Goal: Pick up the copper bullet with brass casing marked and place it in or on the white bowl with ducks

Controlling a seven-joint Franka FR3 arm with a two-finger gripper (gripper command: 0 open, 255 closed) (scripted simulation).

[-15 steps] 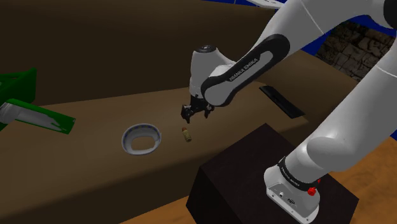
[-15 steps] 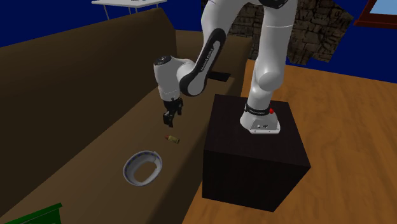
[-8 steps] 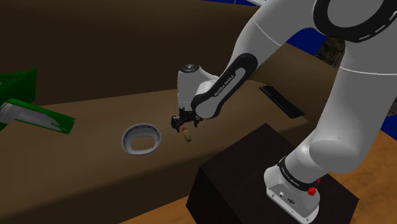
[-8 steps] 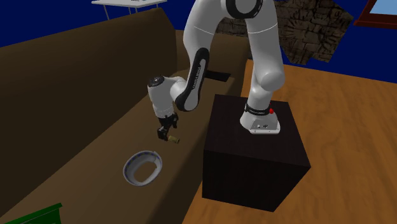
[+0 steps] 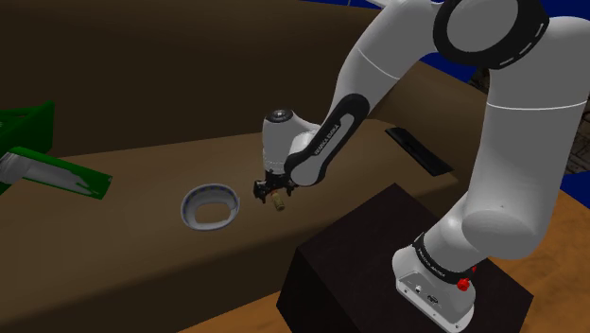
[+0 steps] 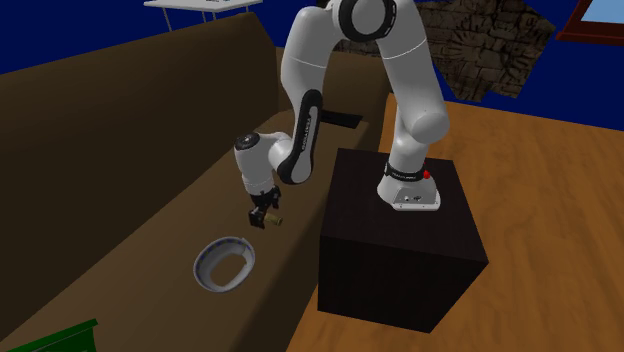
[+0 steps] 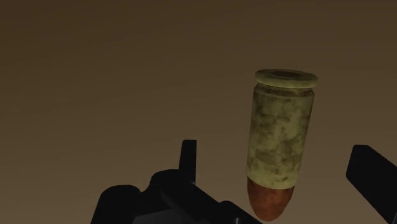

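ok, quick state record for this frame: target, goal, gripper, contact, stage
target: bullet, lying on the brown surface; pale mottled casing, reddish tip
goal: white bowl, on the same surface beside the bullet; bullet not in it
hand: gripper open, low over the bullet, fingers either side of it
contact: none; wrist view shows a gap on both sides
stage: grasp not yet made

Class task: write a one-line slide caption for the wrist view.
Open fingers straddle the bullet lying on the brown surface, not touching it.
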